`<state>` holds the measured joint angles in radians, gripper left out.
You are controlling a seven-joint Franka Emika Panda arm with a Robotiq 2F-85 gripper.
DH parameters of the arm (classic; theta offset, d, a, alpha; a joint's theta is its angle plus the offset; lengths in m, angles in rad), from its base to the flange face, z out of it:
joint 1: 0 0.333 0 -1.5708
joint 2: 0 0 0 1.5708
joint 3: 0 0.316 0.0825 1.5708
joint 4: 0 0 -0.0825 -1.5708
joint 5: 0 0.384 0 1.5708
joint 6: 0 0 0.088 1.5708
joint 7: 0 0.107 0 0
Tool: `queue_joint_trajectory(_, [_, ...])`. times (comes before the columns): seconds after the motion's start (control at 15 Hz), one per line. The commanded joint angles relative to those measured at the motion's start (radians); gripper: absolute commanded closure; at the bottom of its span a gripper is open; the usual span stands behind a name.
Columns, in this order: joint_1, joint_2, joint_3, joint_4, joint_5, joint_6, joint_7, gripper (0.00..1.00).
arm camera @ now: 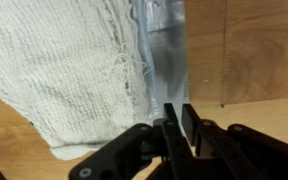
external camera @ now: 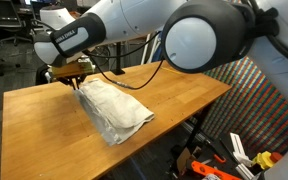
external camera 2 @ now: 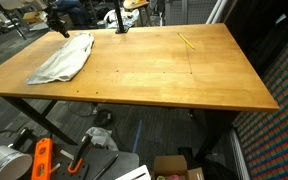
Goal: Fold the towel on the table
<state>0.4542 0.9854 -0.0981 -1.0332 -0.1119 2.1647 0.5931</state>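
Left end of the desk first: the end effector is down at the back corner there, right above the end of the towel

Wrist view: the jaws are almost fully together and the end effector is above the thin clear plastic strip beside the towel. We see only a sliver between the fingers. Frayed threads run along the cloth edge beside that strip

From the end effector the towel runs diagonally towards the middle of the desk. It's off-white and rumpled, and looks doubled over on itself. All of it lies on the desktop

In an exterior view the towel takes up the far left part of the desk, with the end effector at its far end. Right of it is bare wood, then a thin yellow stick near the far edge, well apart from the towel. We can't tell what it is

Further right in an exterior view, the arm crosses the top of the frame, big white joint closest to the camera
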Motion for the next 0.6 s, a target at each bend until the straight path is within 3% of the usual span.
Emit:
queue_joint_trajectory(0.0, [0.016, -0.015, -0.016, -0.021, -0.011, 0.016, 0.038, 0.53])
queue_joint_trajectory(0.2, [0.006, -0.027, -0.011, -0.027, -0.001, 0.019, 0.049, 0.31])
queue_joint_trajectory(0.4, [-0.010, -0.033, -0.018, 0.011, -0.004, -0.066, 0.037, 0.06])
queue_joint_trajectory(0.53, [-0.025, -0.030, -0.025, 0.043, -0.013, -0.135, -0.012, 0.00])
